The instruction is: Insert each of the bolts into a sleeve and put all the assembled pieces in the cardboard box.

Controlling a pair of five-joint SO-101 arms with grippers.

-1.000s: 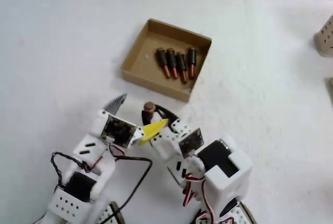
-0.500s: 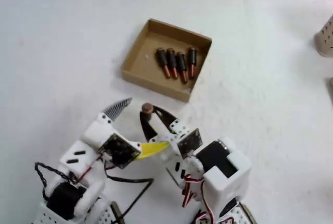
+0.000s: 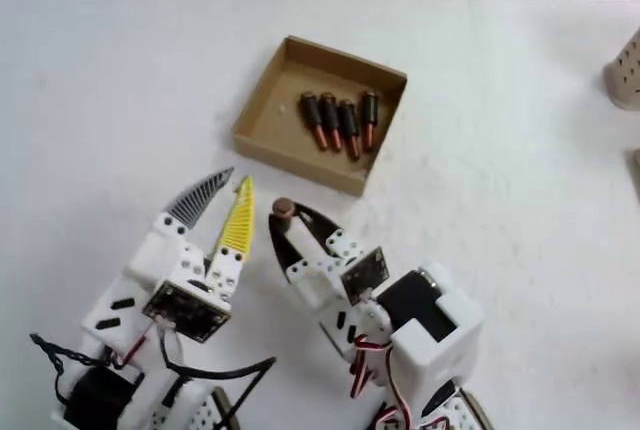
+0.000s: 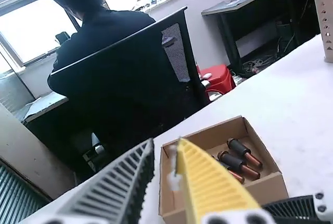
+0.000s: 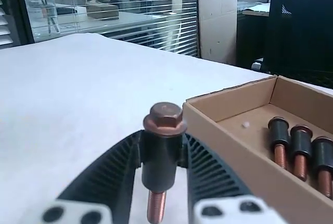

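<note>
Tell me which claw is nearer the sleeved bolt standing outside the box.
Right. The right claw is shut on the sleeved bolt, gripping its sleeve; the left claw sits apart beside it, empty.

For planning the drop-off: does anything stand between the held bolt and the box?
Nothing visible does. Bare table lies between the bolt in the right gripper and the box; the left gripper sits off to the side.
</note>
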